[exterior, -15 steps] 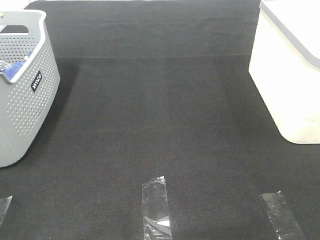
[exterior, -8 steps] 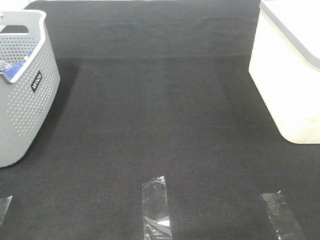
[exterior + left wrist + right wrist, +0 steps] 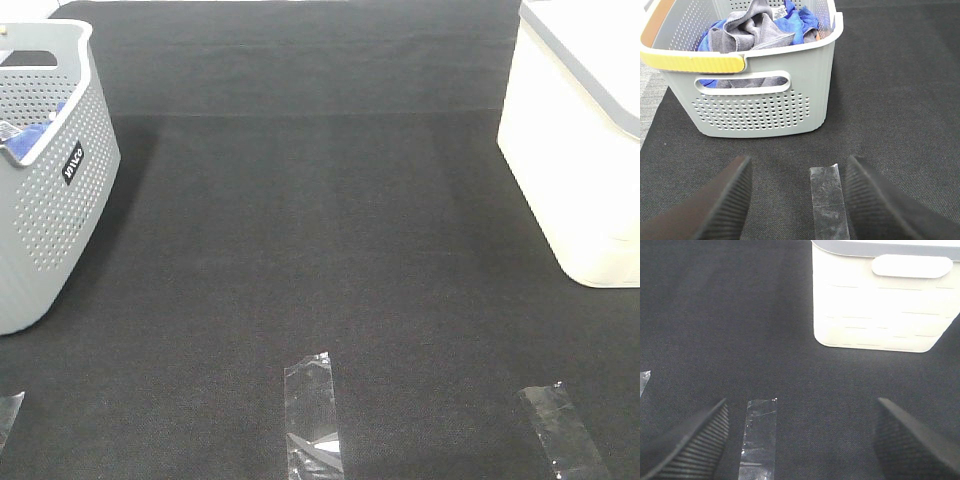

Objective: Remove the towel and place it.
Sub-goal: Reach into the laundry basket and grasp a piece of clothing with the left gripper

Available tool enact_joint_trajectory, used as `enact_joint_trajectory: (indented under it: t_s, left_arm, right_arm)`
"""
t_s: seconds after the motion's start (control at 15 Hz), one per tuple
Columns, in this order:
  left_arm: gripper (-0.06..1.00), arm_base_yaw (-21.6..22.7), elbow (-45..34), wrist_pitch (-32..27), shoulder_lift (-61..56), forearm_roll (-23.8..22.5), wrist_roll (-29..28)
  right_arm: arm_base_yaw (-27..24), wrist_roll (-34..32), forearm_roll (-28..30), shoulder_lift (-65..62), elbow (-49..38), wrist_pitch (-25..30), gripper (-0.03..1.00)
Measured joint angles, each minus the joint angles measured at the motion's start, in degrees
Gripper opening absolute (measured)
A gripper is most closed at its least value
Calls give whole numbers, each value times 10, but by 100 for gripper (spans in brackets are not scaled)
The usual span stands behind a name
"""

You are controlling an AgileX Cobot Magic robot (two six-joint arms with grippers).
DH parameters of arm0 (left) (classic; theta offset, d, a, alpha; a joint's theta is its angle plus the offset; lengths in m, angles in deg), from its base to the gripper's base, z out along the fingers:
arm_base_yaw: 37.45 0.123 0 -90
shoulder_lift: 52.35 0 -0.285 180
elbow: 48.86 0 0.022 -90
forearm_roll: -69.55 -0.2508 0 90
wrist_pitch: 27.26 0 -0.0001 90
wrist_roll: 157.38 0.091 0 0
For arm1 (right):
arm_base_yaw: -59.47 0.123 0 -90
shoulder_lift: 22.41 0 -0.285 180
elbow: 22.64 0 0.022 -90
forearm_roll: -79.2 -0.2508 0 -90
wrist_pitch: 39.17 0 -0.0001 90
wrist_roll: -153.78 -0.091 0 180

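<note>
Left wrist view: the left jaws stand about half open and empty, low over the black counter (image 3: 900, 100), aimed at the grey basket (image 3: 765, 107) just ahead, likely staged for a reach inside. The towel (image 3: 752, 27) lies crumpled in the basket, tangled with a blue cloth (image 3: 802, 17). The right jaws, likewise part open and empty, face the white bin (image 3: 875, 305), probably the drop-off.

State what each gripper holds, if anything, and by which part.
Nothing: the left gripper and right gripper are open and empty; the towel lies in the basket.
</note>
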Motion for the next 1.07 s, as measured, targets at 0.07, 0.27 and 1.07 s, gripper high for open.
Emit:
enact_joint_trajectory:
  t_s: [0.07,0.27,1.07]
  left_arm:
    - [54,0,0,0,0,0,1]
    - [54,0,0,0,0,0,1]
    - [54,0,0,0,0,0,1]
  right_arm:
    - [0,0,0,0,0,0,73]
    - [0,0,0,0,0,0,73]
    - [0,0,0,0,0,0,73]
